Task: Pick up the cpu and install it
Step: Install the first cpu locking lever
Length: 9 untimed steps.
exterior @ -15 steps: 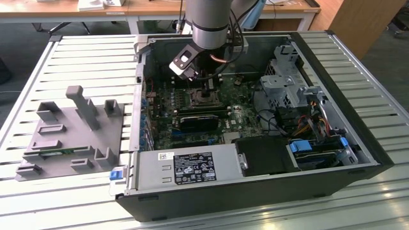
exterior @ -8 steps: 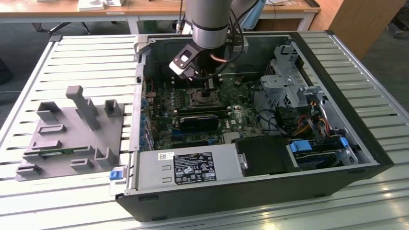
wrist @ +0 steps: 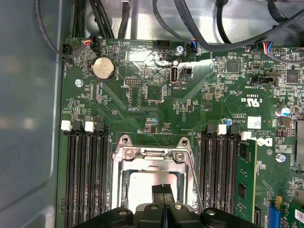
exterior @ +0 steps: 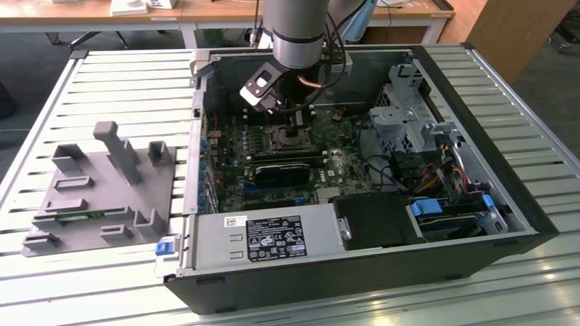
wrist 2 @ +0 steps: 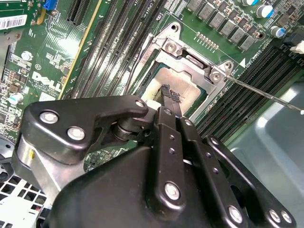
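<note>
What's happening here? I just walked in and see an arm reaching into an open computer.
A robot arm reaches down into an open computer case lying on a slatted table. Its gripper is right over the socket on the motherboard, with the fingertips together above the cpu, which lies within the socket's metal frame. Whether the fingertips touch the cpu can't be told. A memory stick sits in a slot beside the socket.

a white slatted table (exterior: 109, 88) carries an open computer case (exterior: 363, 272) and, toward the exterior view's left of the case, a grey fixture (exterior: 100, 190). behind the table stands a wooden desk (exterior: 91, 17), with a wooden cabinet (exterior: 507, 30) beside it. grey floor (exterior: 27, 61) lies around the table.
</note>
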{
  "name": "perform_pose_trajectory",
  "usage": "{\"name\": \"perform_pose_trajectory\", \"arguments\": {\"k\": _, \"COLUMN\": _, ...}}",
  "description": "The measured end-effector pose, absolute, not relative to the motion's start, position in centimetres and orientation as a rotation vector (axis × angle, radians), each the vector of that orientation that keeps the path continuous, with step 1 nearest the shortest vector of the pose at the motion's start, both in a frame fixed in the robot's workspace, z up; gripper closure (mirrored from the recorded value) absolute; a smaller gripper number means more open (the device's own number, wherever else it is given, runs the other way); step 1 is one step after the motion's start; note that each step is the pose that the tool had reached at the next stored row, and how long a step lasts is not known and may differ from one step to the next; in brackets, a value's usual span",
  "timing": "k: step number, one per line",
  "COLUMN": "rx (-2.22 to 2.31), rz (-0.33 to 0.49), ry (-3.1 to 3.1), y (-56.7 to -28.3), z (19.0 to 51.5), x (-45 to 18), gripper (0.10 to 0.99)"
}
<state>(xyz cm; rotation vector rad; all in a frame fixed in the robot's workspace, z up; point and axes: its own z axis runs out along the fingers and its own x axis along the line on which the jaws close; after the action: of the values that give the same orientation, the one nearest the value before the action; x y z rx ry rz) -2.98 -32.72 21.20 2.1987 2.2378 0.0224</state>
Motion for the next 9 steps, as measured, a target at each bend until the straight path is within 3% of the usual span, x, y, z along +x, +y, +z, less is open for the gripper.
{"name": "perform_pose_trajectory", "arguments": {"k": 9, "rx": 2.200, "rz": 0.024, "ry": 2.239, "y": -32.7, "z": 22.7, "x": -3.0, "gripper": 0.980}}
